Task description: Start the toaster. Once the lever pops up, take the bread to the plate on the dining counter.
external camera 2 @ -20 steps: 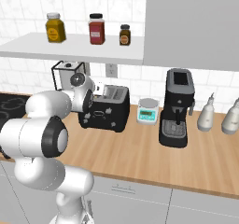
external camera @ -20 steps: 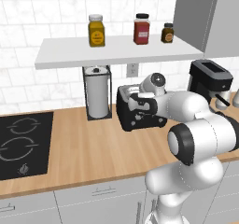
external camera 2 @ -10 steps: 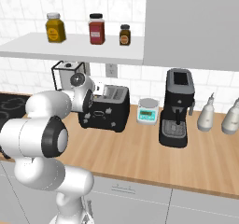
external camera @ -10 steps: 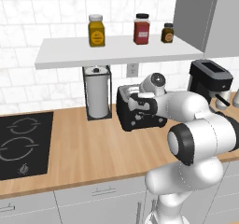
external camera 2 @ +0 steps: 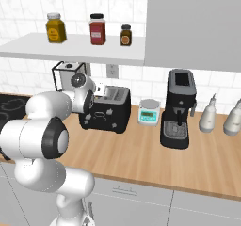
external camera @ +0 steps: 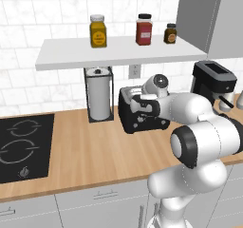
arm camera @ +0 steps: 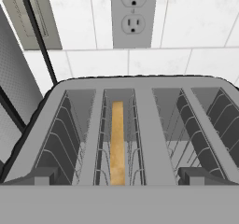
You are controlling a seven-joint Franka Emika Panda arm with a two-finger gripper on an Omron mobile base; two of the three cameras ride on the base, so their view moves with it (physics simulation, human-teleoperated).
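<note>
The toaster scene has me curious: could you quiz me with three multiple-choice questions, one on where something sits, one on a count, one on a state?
1. The bread sits in the toaster, in which slot in the hand view?
A. far left
B. second from left
C. far right

2. How many jars stand on the shelf?
A. two
B. three
C. five

3. The gripper over the toaster is:
A. open and empty
B. shut on bread
C. holding a jar

Answers: 1 B, the tan slice stands in the second slot. 2 B, yellow, red and brown jars. 3 A, its tips stand wide apart with nothing between.
</note>
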